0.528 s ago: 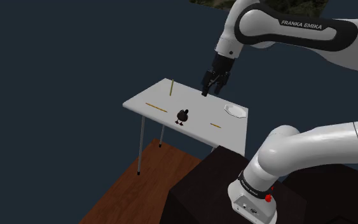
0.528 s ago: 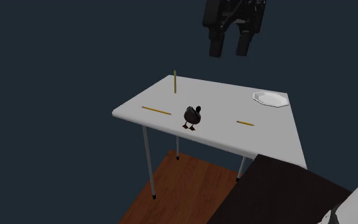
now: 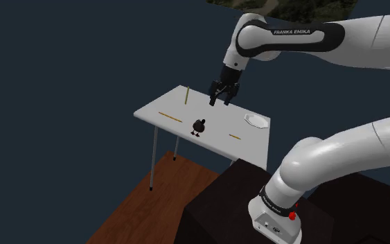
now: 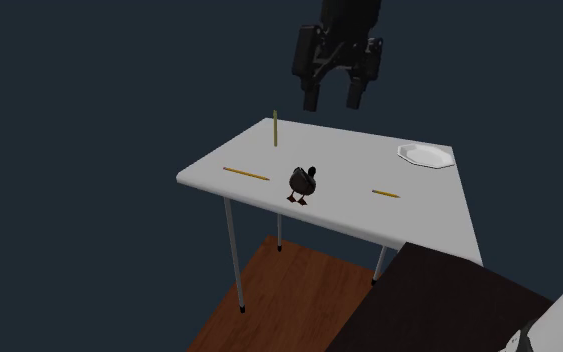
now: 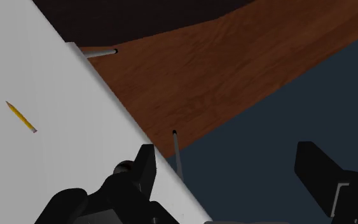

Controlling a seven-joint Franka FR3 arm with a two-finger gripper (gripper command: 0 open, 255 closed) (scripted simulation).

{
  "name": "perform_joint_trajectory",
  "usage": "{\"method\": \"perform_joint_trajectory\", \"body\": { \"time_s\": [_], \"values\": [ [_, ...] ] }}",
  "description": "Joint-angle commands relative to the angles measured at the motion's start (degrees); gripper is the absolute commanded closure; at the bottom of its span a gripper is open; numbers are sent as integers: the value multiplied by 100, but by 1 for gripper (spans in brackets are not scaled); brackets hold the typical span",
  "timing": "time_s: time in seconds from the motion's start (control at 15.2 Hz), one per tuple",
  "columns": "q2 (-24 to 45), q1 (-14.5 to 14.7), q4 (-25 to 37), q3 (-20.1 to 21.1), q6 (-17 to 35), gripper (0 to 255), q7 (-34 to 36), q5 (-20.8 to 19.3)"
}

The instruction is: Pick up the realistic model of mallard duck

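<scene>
A small dark mallard duck model (image 3: 199, 126) (image 4: 303, 182) stands upright on orange feet near the middle of the white table (image 3: 214, 118) (image 4: 429, 215). My black gripper (image 3: 221, 102) (image 4: 331, 100) hangs open well above the table. It is over the far side, up and to the right of the duck in the shoulder view, and holds nothing. In the wrist view the two fingers (image 5: 144, 167) stand wide apart around the gripper (image 5: 231, 168), over the table's edge (image 5: 107, 95) and the wooden floor (image 5: 234, 63).
A white plate (image 3: 256, 120) (image 4: 425, 156) lies at the table's far right corner. Two yellow pencils (image 3: 169, 116) (image 3: 234, 136) lie flat either side of the duck; a third (image 3: 186, 95) (image 4: 275, 128) stands upright at the far edge. My dark stand (image 3: 228, 201) is just below the table.
The gripper has moved down and towards the shoulder view's left, closer to the table and the duck. Its fingers stay open. The duck has not moved.
</scene>
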Motion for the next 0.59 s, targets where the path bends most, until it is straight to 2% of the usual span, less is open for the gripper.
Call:
{"method": "perform_joint_trajectory", "body": {
  "time_s": [0.0,0.53],
  "values": [
    [391,-87,51,-79,327,0,31,9],
    [1976,-349,543,-391,1342,0,154,180]
  ]
}}
